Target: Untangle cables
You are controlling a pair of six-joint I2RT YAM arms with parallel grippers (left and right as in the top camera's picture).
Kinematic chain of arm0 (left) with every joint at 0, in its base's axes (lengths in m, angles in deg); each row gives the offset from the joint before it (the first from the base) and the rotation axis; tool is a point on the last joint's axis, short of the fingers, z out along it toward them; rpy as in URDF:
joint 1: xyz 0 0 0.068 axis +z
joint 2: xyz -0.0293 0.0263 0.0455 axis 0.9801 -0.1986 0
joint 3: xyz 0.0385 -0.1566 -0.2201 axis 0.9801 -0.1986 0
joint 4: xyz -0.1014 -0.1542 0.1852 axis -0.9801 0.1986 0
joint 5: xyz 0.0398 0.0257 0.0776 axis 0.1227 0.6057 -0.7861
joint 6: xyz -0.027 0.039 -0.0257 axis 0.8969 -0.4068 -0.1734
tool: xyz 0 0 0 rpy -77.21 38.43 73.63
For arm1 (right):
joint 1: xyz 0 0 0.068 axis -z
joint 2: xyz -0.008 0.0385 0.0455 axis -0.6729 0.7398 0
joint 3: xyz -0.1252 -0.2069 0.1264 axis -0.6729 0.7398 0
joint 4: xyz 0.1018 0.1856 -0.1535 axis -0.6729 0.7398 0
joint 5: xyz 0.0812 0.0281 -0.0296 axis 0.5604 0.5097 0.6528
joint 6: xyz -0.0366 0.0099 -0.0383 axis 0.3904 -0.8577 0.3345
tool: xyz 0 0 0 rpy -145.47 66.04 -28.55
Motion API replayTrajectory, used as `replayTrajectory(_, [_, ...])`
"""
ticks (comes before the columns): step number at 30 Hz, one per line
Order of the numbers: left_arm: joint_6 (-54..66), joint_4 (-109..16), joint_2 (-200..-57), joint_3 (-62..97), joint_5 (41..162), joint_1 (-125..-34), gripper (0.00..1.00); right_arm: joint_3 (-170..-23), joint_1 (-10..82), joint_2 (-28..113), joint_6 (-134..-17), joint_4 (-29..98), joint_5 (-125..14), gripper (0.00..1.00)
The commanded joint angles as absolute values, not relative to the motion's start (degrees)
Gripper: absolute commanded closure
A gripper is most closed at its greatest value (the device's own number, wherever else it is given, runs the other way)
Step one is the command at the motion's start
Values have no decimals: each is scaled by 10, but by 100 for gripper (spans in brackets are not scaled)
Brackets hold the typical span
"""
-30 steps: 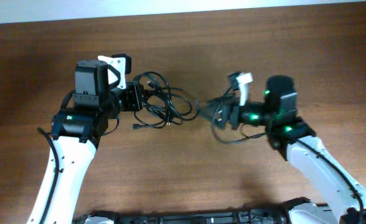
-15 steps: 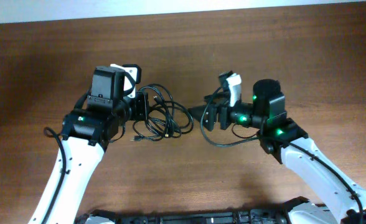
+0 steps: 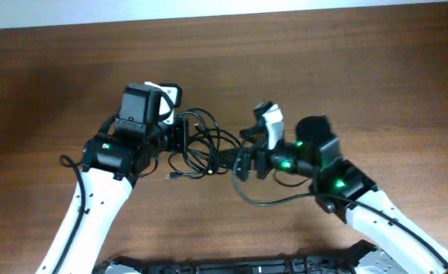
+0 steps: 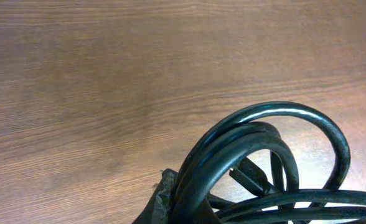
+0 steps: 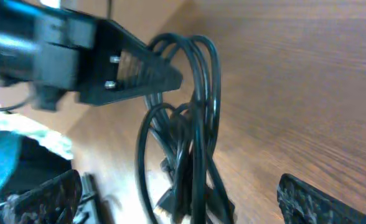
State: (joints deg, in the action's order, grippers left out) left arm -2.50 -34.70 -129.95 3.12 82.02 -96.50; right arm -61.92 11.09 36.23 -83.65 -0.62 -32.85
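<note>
cables (image 3: 201,142) in the air (image 3: 323,61) between the left end effector (image 3: 180,135) and the right end effector (image 3: 240,162)

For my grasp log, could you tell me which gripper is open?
The right gripper: its fingers stand wide apart before the cables, while the left gripper pinches the bundle's edge.

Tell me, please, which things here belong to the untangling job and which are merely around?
Belonging to the job: cables, left gripper, right gripper.
Merely around: table, right arm's own thicker wire.
</note>
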Motion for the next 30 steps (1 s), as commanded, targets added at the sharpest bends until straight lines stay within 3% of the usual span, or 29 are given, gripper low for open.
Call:
replayTrajectory(1, [-33,-349,-1295,32,829,-983,100,-626,54,385,-830,-3,-447,2])
replayTrajectory(3, [-32,-349,-1295,32,829,-983,100,-626,35,404,-830,7,-488,1])
replayTrajectory(5, [-32,-349,-1295,32,829,-983,100,-626,32,426,-830,14,-492,35])
replayTrajectory(6, [-32,-348,-1295,32,829,-983,100,-626,32,430,-830,18,-491,65])
replayTrajectory(8, [-32,-345,-1295,32,817,-983,100,-626,38,425,-830,25,-492,94])
replayTrajectory(9, [-32,-330,-1295,32,775,-983,100,-626,48,416,-831,33,-492,96])
replayTrajectory(13, [80,-235,-1295,32,597,-982,100,-626,132,327,-832,122,-492,96])
replayTrajectory(17, [145,-223,-1295,32,582,-983,100,-626,230,201,-860,177,-491,96])
replayTrajectory(21, [219,-224,-1295,32,584,-983,100,-626,272,158,-863,217,-495,96])
replayTrajectory(22, [223,-226,-1295,32,594,-983,100,-626,273,161,-863,235,-494,91])
replayTrajectory(23, [222,-231,-1295,32,611,-983,100,-626,273,169,-862,255,-483,75])
replayTrajectory(26, [183,-242,-1295,32,636,-983,100,-626,273,217,-858,262,-376,56])
replayTrajectory(30, [-7,-315,-1295,32,830,-983,100,-626,273,316,-799,262,-263,50])
